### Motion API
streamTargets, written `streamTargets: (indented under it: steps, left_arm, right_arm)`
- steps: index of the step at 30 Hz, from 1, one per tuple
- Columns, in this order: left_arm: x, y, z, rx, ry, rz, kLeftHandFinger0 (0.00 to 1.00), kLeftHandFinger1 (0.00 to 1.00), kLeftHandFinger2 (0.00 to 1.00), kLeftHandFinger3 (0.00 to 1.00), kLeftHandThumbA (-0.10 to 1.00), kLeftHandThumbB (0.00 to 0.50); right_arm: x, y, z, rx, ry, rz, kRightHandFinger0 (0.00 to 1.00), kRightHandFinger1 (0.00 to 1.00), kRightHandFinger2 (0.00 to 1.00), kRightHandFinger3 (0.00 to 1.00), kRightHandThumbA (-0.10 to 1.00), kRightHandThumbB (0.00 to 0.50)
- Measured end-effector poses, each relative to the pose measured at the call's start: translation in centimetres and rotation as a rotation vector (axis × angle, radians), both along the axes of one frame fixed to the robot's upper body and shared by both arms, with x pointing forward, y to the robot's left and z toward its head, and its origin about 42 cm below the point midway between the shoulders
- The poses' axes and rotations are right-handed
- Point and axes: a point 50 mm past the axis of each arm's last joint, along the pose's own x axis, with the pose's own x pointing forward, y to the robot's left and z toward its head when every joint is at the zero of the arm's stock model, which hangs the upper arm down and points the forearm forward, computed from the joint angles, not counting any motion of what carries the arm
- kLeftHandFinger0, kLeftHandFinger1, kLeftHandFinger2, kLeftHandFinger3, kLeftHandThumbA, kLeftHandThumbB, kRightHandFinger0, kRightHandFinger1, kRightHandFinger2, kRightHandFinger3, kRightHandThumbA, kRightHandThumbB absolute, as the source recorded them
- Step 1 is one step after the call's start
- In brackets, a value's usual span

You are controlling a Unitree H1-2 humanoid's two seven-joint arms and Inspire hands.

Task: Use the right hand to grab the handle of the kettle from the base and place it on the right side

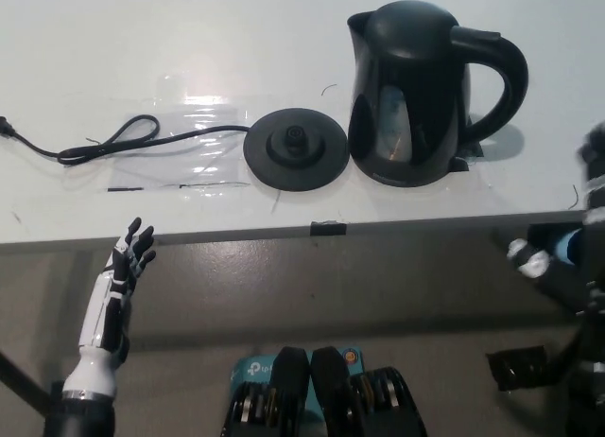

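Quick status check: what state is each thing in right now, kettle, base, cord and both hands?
Kettle: upright on the table, right of the base, lid shut, not held.
Base: bare, flat on the table.
Cord: loose, looped.
Left hand: open, below the table edge.
Right hand: blurred, off the kettle.

The tabletop (pixel 529 96) right of the kettle (pixel 416 96) lies bare and open. On its left the base (pixel 296 150) sits just beside, cord (pixel 123 139) trailing further left.
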Motion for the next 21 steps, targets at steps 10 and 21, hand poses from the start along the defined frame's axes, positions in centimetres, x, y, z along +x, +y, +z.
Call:
streamTargets:
  steps: [10,21]
  left_arm:
    - [-0.2,0.4,-0.3,0.009,0.013,0.005,1.00,1.00,1.00,1.00,1.00,0.500]
    - [-3.9,1.0,-3.5,0.010,0.115,0.018,1.00,1.00,1.00,1.00,1.00,0.500]
  right_arm:
    - [1.1,0.5,-5.8,-0.101,0.219,0.101,1.00,1.00,1.00,1.00,1.00,0.353]
    - [-2.3,0.2,-9.3,-0.111,0.340,0.139,1.00,1.00,1.00,1.00,1.00,0.352]
